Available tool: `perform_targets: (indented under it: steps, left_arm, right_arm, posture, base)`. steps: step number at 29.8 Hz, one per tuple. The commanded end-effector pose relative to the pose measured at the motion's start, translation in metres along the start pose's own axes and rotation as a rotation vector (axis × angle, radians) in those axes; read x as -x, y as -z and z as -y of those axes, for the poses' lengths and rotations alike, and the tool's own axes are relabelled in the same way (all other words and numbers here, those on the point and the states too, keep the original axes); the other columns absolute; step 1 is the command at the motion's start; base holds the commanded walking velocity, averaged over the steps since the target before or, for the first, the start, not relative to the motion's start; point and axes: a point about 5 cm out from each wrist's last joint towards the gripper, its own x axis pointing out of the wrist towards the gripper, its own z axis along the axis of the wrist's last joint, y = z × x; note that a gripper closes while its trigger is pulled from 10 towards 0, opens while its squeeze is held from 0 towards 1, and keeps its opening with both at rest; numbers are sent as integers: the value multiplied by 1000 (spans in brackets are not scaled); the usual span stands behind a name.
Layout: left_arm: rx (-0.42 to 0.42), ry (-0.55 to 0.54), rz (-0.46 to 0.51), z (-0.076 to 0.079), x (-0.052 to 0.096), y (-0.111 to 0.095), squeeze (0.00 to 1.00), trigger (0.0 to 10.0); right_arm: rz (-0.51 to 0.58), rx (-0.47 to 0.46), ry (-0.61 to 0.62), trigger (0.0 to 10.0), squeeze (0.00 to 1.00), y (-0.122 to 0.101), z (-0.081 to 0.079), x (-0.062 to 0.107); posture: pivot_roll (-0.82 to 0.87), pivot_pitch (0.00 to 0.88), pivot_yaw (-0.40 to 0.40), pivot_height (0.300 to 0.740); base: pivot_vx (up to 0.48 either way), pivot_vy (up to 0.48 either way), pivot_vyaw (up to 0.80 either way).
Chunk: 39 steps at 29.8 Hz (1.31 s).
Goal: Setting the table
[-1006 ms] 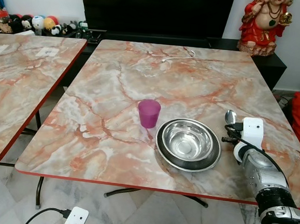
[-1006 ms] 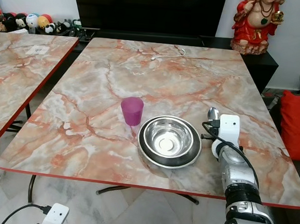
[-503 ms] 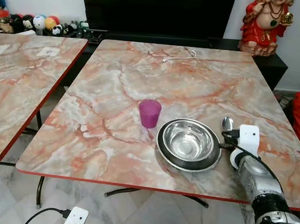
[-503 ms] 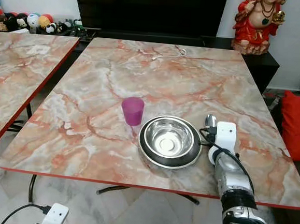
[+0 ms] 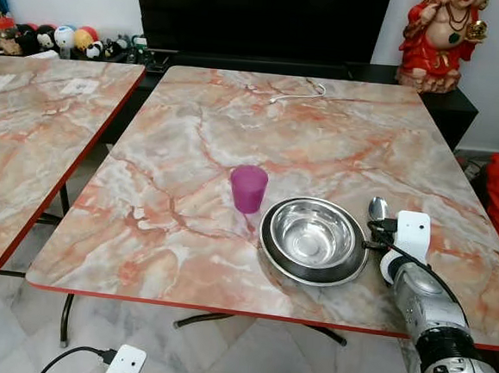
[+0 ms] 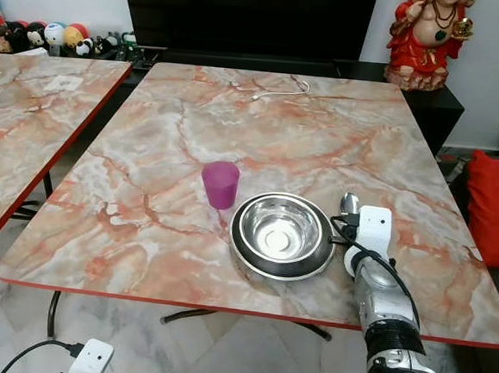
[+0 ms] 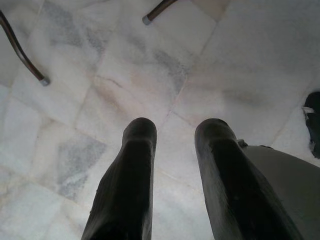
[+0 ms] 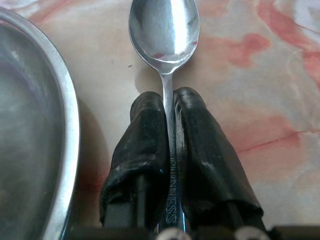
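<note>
Putting the spoon down beside the bowl

From the head, the right gripper (image 5: 378,224) reaches forward low over the table (image 5: 202,131), at 3 o'clock of the bowl (image 5: 313,240); the cup (image 5: 248,188) sits at its 10 o'clock. Right wrist: the fingers (image 8: 145,150) pinch the spoon (image 8: 165,30) handle, so next they should let go. Left wrist: the left gripper (image 7: 172,145) hangs, fingers apart, over the floor (image 7: 100,75).

Spoon (image 8: 164,35) polished metal (mirror-bright); bowl (image 5: 313,240) shiny steel; table (image 5: 236,134) glossy marble-look; cup (image 5: 247,189) matt plastic.
</note>
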Motion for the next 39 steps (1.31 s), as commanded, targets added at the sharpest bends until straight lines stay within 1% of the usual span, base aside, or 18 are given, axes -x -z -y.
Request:
perform_targets:
  steps: [1,10,11,13,14,18,32,39]
  left_arm:
    - [-16,10,-31,-1,2,7,0,10000]
    - [-15,13,-30,0,1,7,0,10000]
    - [-16,13,-29,0,1,7,0,10000]
    - [-16,13,-29,0,1,7,0,10000]
    - [-16,13,-28,0,1,6,0,10000]
    - [-15,11,-28,-1,1,6,0,10000]
    - [-12,9,-30,-1,1,7,0,10000]
    - [-11,8,-30,-2,2,7,0,10000]
  right_arm:
    - [3,5,-2,10000,0,-2,-2,1]
    - [-17,4,1,10000,0,5,-2,4]
    - [-17,2,1,10000,318,5,-2,4]
    - [-17,2,1,10000,318,5,-2,4]
    - [-20,1,2,10000,424,5,-3,4]
    - [-26,1,3,10000,408,4,-3,5]
    - [-26,0,-6,10000,408,3,-4,5]
    - [-27,0,-9,10000,431,3,-5,5]
  posture:
    - [-6,0,38,740]
    - [-8,0,36,740]
    - [-8,0,36,740]
    - [-8,0,36,740]
    - [-9,2,38,740]
    - [-6,10,36,740]
    - [-4,22,36,740]
    - [-3,23,36,740]
  base:
    - [0,0,0]
    - [0,0,0]
    - [0,0,0]
    - [0,0,0]
    - [0,0,0]
    - [0,0,0]
    - [0,0,0]
    - [0,0,0]
